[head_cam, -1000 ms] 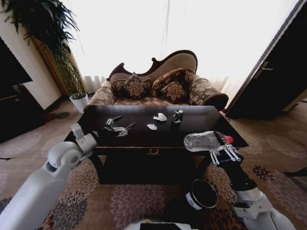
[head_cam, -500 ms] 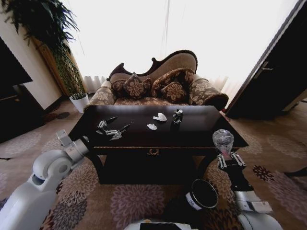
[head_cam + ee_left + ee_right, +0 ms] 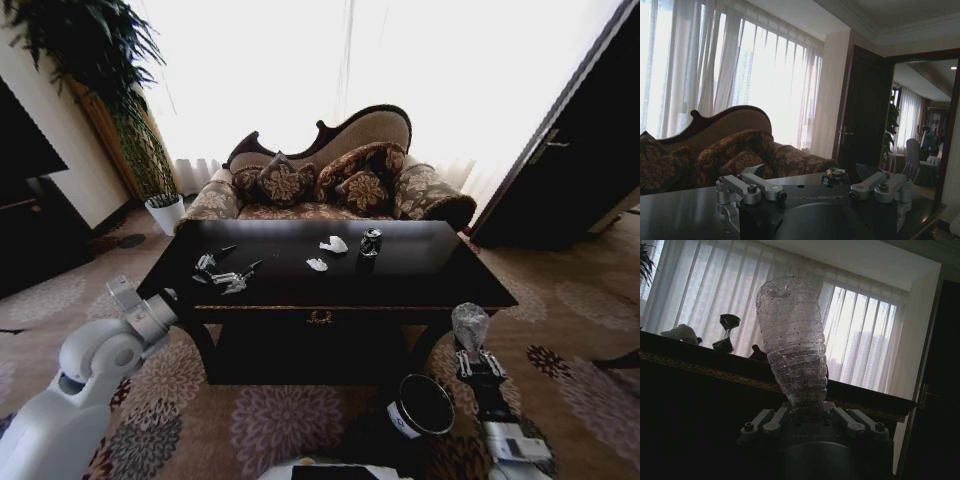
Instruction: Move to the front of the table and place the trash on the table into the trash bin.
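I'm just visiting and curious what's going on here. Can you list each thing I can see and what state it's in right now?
Plastic bottle: held upright, off the table, beside its right front corner.
Right tool: shut on the bottle's lower end.
Left tool: open, empty, over the table's left part.
Crushed can: standing on the table.
White paper bits: lying on the table.
Trash bin: upright on the carpet, open-topped.
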Robot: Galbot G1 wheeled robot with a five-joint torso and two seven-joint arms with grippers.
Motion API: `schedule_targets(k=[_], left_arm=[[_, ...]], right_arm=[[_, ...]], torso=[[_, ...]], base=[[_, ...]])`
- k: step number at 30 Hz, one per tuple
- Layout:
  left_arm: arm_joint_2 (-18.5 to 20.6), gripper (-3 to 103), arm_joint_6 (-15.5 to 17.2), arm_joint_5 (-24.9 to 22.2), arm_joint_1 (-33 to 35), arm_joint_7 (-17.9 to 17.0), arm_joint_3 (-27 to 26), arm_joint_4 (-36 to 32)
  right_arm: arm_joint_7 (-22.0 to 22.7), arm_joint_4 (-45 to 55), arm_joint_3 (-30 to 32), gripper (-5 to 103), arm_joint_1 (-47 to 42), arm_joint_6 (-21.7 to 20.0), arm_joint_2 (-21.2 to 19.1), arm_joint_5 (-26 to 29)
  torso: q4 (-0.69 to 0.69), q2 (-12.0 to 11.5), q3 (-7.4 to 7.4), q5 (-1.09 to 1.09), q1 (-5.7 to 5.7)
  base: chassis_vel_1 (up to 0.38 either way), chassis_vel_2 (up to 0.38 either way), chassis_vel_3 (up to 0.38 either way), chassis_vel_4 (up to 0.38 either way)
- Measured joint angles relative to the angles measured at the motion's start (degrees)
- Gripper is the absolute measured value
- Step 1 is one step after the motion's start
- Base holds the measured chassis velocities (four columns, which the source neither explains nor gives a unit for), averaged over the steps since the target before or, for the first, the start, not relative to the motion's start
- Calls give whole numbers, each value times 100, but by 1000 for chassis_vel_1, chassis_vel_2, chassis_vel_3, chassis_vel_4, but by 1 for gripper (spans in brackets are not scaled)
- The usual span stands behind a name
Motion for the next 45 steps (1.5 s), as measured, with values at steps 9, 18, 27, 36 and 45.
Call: schedule_targets(k=[9, 18, 27, 36, 45], left_arm=[[6, 100, -16, -15, -1, 11, -35, 35], [70, 100, -69, -95, -16, 25, -148, 90], [104, 100, -82, -109, -31, 27, -142, 108], [205, 100, -101, -164, -14, 45, -230, 169], [158, 100, -104, -140, -95, 51, -69, 205]], right_arm=[[-4, -1186, -154, 25, 609, 122, 154, 39], [-42, -2242, -223, 25, 1159, 57, 190, 335], [-538, -3413, -280, 25, 1835, 56, 153, 1132], [-1020, -3992, -191, 25, 2090, 51, 204, 1574], [-1134, -4006, -130, 25, 2176, 60, 292, 1688]], torso=[[0, 0, 0, -1, 0], [0, 0, 0, -1, 0], [0, -1, 1, -1, 0], [1, -1, 0, -1, 0], [0, -1, 0, -1, 0]], base=[[0, 0, 0, 0], [0, 0, 0, 0], [0, 0, 0, 0], [0, 0, 0, 0], [0, 0, 0, 0]])
